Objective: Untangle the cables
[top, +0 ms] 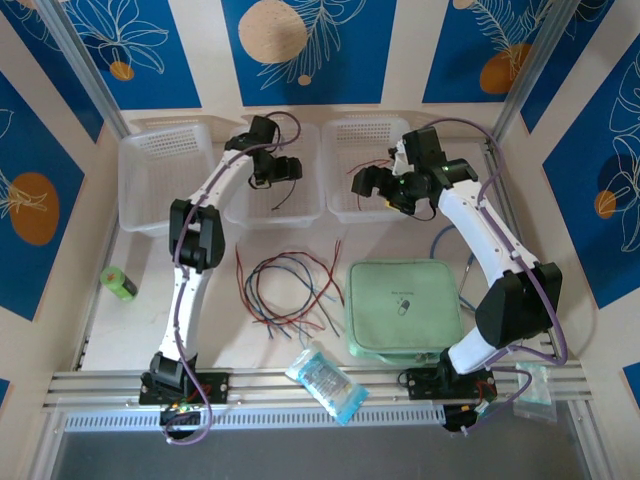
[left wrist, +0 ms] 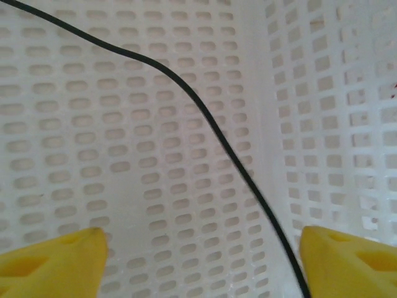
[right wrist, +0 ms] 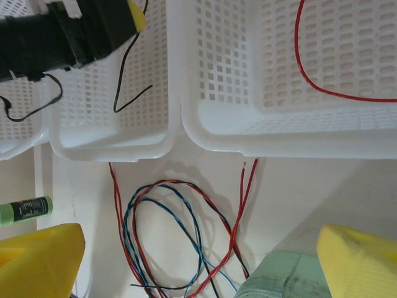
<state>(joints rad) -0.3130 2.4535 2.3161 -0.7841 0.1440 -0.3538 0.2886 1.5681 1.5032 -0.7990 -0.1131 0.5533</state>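
Your left gripper (left wrist: 201, 251) hangs inside the middle white perforated plastic basket (left wrist: 93, 124). Its yellow fingers (left wrist: 56, 261) are spread wide and clamp nothing. A thin black cable (left wrist: 205, 112) runs loose over the basket's perforated plastic and passes between them, close to the right-hand finger. Your right gripper (right wrist: 201, 251) hovers over the near part of the right white perforated basket (right wrist: 347, 133), its jaws also wide apart and empty. One thin red cable (right wrist: 307, 74) lies curving inside that basket. The other cables, red, black and blue-grey wires (right wrist: 198, 248) in overlapping loops, lie on the pale table (top: 130, 330) just near of the baskets, left of the pale green zipped pouch (top: 403, 305)
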